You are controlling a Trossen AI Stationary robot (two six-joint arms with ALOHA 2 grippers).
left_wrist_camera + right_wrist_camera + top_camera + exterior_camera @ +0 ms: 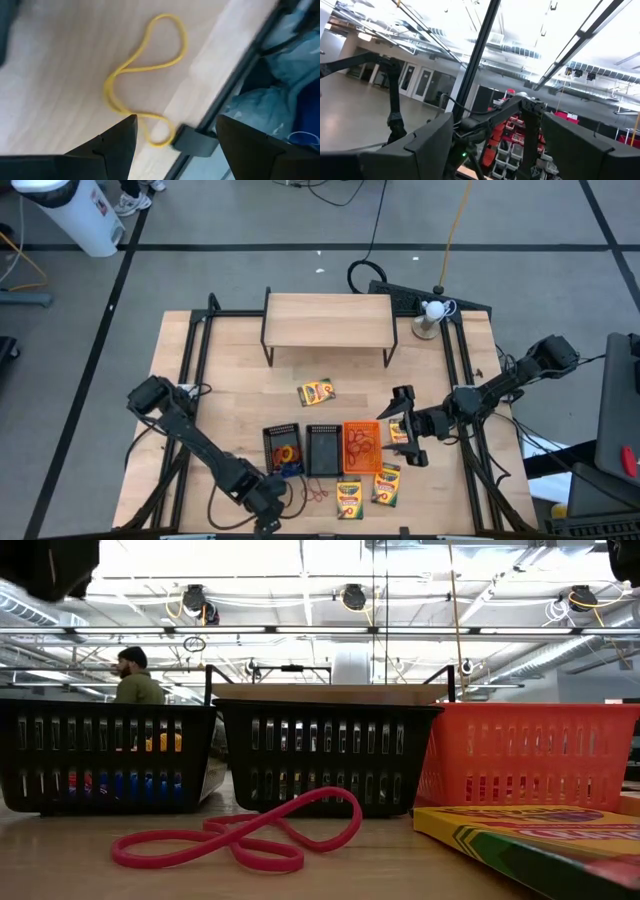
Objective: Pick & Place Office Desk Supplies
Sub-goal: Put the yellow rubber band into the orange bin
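- The pale wood-grain table is carrying everything, with a light wooden shelf on thin black legs standing at its far side
- Three small rectangular mesh trays are sitting in a row: a black tray holding rubber bands in orange, red and blue, a middle black tray whose contents cannot be made out, and an orange tray with red bands lying in it
- The right gripper is hovering just beside the orange tray, its dark jaws standing wide apart and holding nothing, pointing sideways so that its camera is looking into the room
- The left gripper is hanging low at the near table edge, jaws wide and empty; a thin yellow rubber band, looped like a figure eight, is lying on the wood just ahead of the jaws
- Flat yellow-and-green crayon boxes are lying around: one well clear of both grippers near the shelf, two in front of the orange tray, another partly hidden at the right jaws
- A red rubber band, twisted in loops, is resting before the black trays
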